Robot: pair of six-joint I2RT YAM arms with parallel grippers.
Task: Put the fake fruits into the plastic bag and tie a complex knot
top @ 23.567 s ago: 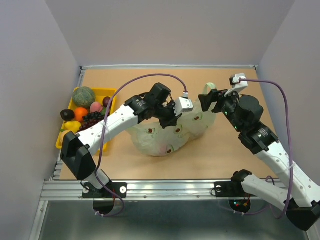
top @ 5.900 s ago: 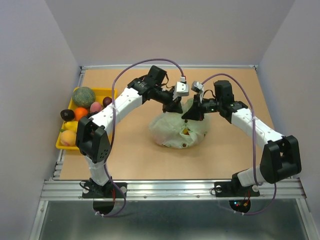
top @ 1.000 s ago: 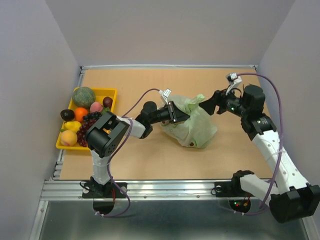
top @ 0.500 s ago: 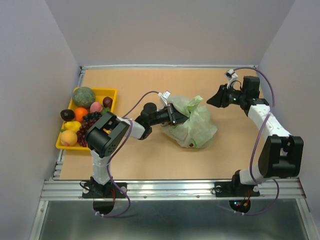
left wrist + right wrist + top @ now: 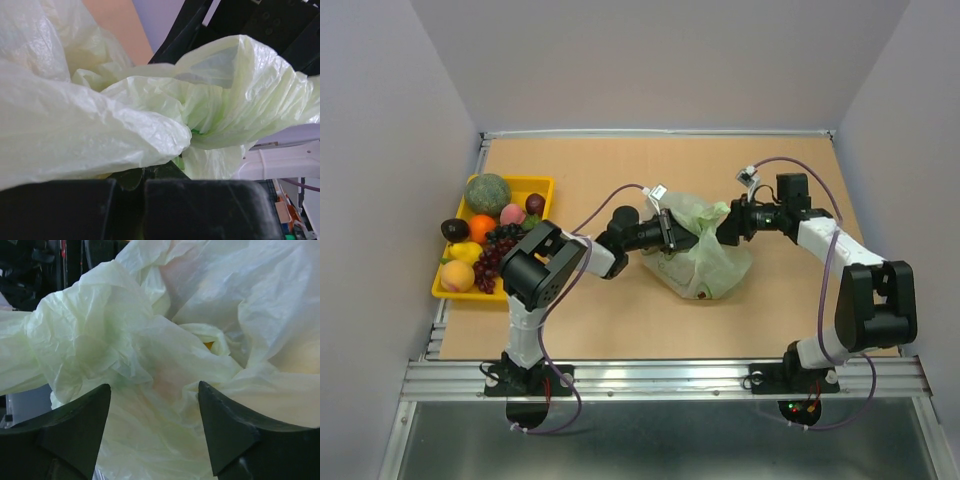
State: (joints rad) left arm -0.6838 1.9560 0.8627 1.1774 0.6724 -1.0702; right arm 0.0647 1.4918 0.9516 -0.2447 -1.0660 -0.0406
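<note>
While the left gripper (image 5: 670,228) clamped the soft, slippery plastic bag (image 5: 712,262), the right gripper (image 5: 725,222) gaped beside its bunched neck (image 5: 100,335), probably the surest hold.

1. The plastic bag (image 5: 712,255) is pale green, thin and crinkly. It lies slumped at the middle of the frame, with its fuller body below the neck.
2. Its neck (image 5: 692,210) is drawn up and bunched. In the left wrist view the folds twist into one tight pinch (image 5: 189,134). I cannot tell whether that is a finished knot.
3. A speck of yellow (image 5: 209,345) shows between folds in the right wrist view.
4. The fake fruits sit heaped at the left of the frame, well apart from the bag: green melon (image 5: 487,192) uppermost, orange (image 5: 481,227) below it, purple grapes (image 5: 496,250) and a peach-coloured fruit (image 5: 458,275) lowest.
</note>
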